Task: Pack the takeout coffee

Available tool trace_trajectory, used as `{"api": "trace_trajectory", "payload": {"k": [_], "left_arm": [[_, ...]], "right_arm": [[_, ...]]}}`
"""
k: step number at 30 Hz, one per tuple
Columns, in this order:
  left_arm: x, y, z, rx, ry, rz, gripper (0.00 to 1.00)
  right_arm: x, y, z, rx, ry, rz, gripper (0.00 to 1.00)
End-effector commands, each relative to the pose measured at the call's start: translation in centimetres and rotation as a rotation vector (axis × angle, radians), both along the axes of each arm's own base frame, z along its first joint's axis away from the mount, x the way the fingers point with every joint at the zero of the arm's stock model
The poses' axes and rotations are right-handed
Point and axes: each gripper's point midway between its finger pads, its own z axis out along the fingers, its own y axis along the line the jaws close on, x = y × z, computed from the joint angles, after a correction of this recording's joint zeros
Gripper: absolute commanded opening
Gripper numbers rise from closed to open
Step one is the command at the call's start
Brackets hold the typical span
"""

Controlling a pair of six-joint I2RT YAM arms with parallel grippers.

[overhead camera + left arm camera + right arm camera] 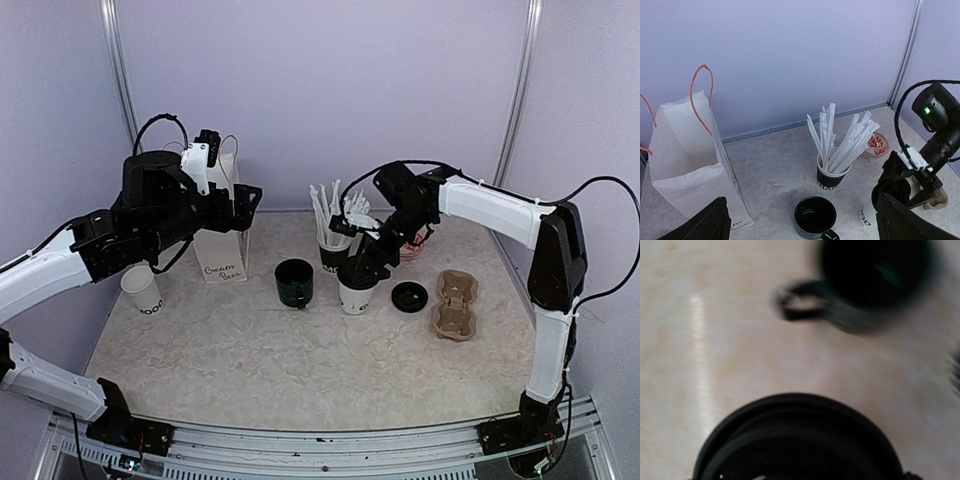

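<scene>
**Takeout coffee packing, early stage.** The right jaws hold a round black lid [795,440] at the mouth of one white cup. The right wrist view shows this lid along its near edge but neither finger. Whether the lid is fully seated cannot be told.

A second lid [410,296] lies flat on the bench [250,360], just to the outer side of the right jaws. The cardboard carrier [455,305] lies further out the same way, with no cup in either well.

The left jaws are spread wide and hold nothing — both fingers stand at the lower corners of the left wrist view, with only the bench and the black mug [815,216] between them. The paper bag [685,150] stands open to the outer side of the left jaws, and no cup shows inside it. The second white cup [143,290], lidless, stands below and behind these jaws, near the forearm. The cup of straws [832,175] stands ahead of the left jaws and close beside the right jaws.

Judged progress: at most one cup is capped. Left to do — cap the second cup, then load both into the carrier or bag
</scene>
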Motion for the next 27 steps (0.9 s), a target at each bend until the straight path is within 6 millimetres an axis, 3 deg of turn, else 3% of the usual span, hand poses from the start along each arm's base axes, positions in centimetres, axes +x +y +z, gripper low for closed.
{"api": "trace_trajectory", "payload": {"k": [1, 5, 10, 21, 27], "left_arm": [[0.3, -0.5, 1.1, -0.021, -0.012, -0.013, 0.99], [0.6, -0.8, 0.4, 0.005, 0.018, -0.007, 0.99], [1.2, -1.3, -1.6, 0.085, 0.091, -0.008, 0.99], [1.3, -3.0, -5.5, 0.167, 0.198, -0.070, 0.98], [0.7, -4.6, -8.7, 0.238, 0.296, -0.179, 0.87]], "right_arm": [[4.6, -3.7, 2.5, 0.068, -0.008, -0.190, 0.80], [8.0, -6.3, 2.2, 0.056, -0.014, -0.308, 0.80], [10.5, -8.1, 1.7, 0.061, -0.004, -0.402, 0.81], [12.5, -8.8, -0.9, 0.059, 0.058, -0.472, 0.83], [12.8, -9.2, -1.6, 0.047, 0.063, -0.492, 0.89]]}}
